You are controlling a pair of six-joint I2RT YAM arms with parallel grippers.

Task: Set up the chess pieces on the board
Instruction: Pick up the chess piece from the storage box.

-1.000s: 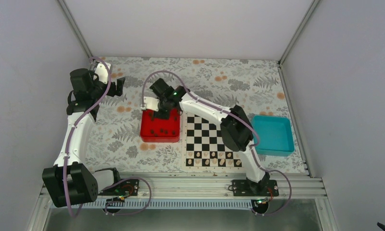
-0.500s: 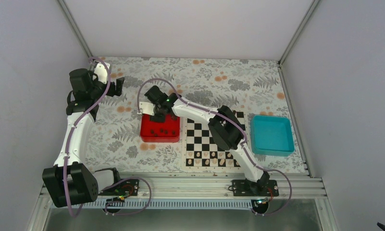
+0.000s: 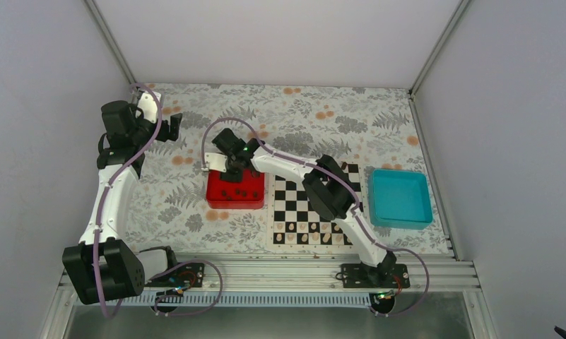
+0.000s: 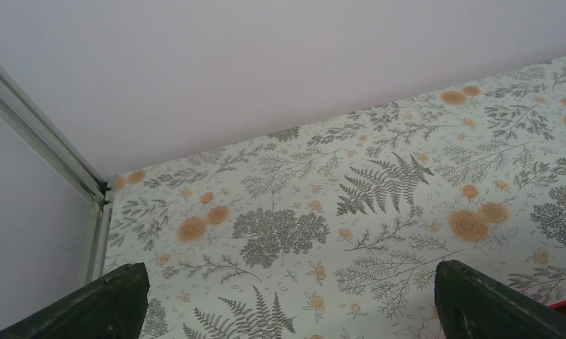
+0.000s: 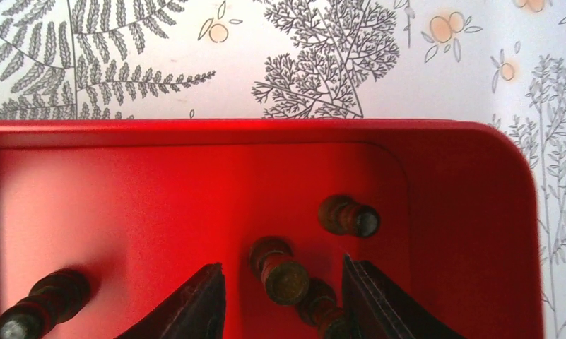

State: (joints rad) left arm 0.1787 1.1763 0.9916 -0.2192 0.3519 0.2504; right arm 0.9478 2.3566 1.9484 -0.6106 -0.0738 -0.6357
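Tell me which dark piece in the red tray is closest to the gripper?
The chess piece centred between the fingers of the open right gripper, in the red tray. Another lies nearer one finger, one beyond the fingertips, one far aside.

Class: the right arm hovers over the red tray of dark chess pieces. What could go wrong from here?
1. The open right end effector straddles a dark piece with a second piece right beside it. Closing might pinch both or flick one aside.
2. That dark piece stands upright in the red tray, but it could still reach the board tilted and topple.
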